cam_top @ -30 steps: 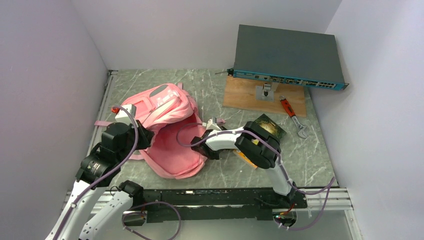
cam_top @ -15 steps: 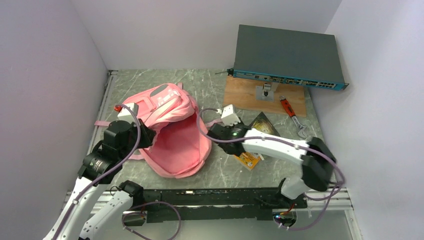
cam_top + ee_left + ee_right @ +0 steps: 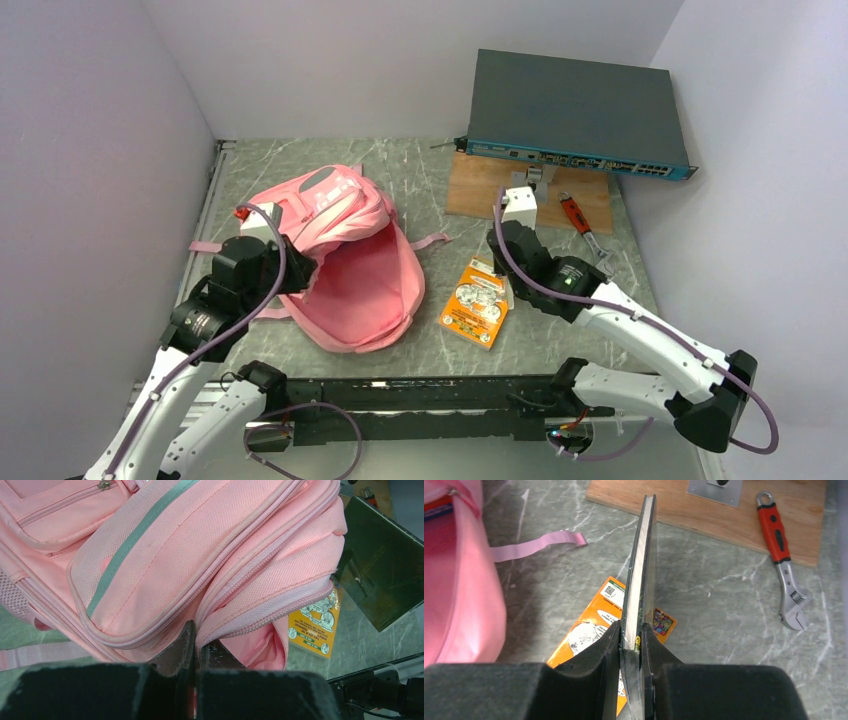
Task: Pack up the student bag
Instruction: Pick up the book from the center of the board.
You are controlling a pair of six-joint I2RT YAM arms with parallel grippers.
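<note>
- The left gripper (image 3: 195, 642) is closed on the zipper rim of the student bag (image 3: 345, 285). Pink fabric is seen pinched between its fingers, and the mouth is held open toward the right arm.
- The bag is laid on the table (image 3: 420, 185), left of centre, with its front pockets to the far side.
- From above, only pink lining is seen inside, and no packed item can be made out. A red patch at the bag's edge in the right wrist view cannot be identified.
- An orange booklet (image 3: 477, 303) is laid flat on the table near the bag mouth and is touched by neither gripper.
- The right gripper (image 3: 630, 635) is clamped on a thin dark book (image 3: 645, 565), held edge-on above the booklet and outside the bag.
- On the far side, a wooden board (image 3: 480, 190), a wrench (image 3: 587, 235) and a network switch (image 3: 575, 105) are noted. Whether any is meant for packing cannot be told.
- Progress is judged early. The bag is opened and one book is lifted.
- The book is yet to be carried into the mouth and released. The booklet is then to be packed, and presumably the bag closed.
</note>
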